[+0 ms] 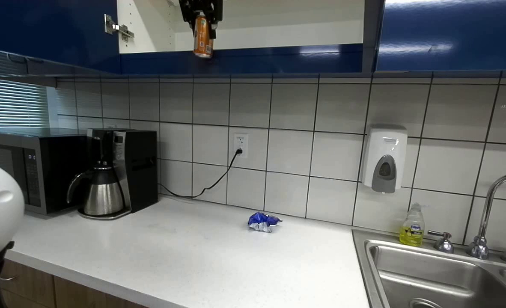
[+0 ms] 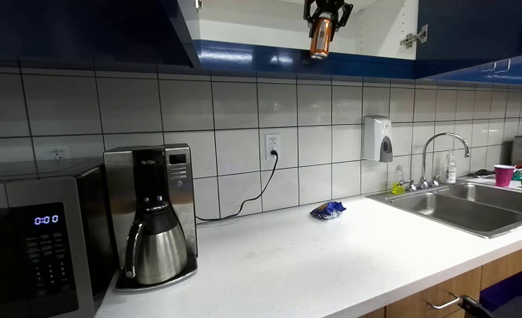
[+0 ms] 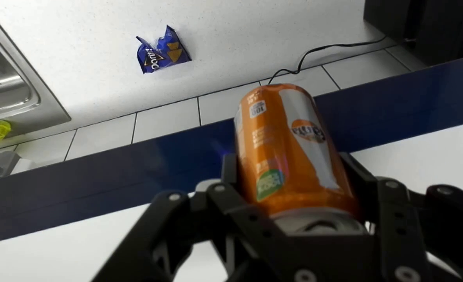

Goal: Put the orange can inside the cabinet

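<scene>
The orange can (image 1: 203, 40) is held a little tilted in front of the open cabinet (image 1: 278, 36). The can also shows in an exterior view (image 2: 320, 42) and in the wrist view (image 3: 286, 137), where its silvery top faces my palm. My gripper (image 1: 202, 29) is shut on the can's upper part, with one finger on each side; it also shows in the wrist view (image 3: 290, 166). In both exterior views the can's lower end overlaps the cabinet's dark blue bottom rail (image 2: 261, 57). The pale interior shows behind the can. The upper part of the cabinet is out of view.
An open blue door (image 1: 43, 30) stands at the cabinet's side; another open door (image 2: 477, 31) shows in an exterior view. Below are the counter (image 1: 184, 256), a crumpled blue wrapper (image 1: 263, 222), a coffee maker (image 1: 144, 171), a microwave (image 1: 60, 171), a soap dispenser (image 1: 385, 158) and a sink (image 1: 360, 261).
</scene>
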Controlling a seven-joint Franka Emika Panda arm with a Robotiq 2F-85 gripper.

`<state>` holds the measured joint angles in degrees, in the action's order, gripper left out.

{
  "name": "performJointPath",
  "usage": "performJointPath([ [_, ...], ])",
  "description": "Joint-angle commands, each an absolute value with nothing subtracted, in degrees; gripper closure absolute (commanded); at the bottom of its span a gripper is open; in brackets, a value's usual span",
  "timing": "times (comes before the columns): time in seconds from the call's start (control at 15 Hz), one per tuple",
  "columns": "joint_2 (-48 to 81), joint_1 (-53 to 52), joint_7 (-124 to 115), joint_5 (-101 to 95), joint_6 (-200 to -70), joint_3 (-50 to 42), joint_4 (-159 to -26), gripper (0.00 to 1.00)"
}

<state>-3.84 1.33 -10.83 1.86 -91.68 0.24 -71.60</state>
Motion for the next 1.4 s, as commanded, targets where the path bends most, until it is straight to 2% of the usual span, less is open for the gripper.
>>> performJointPath([
  [0.0, -0.83, 0.96, -13.69, 0.20, -88.06, 0.91, -64.74, 0.61],
  [1.33, 7.84, -0.68, -17.61, -1.71, -82.96, 0.78, -49.68, 0.61],
])
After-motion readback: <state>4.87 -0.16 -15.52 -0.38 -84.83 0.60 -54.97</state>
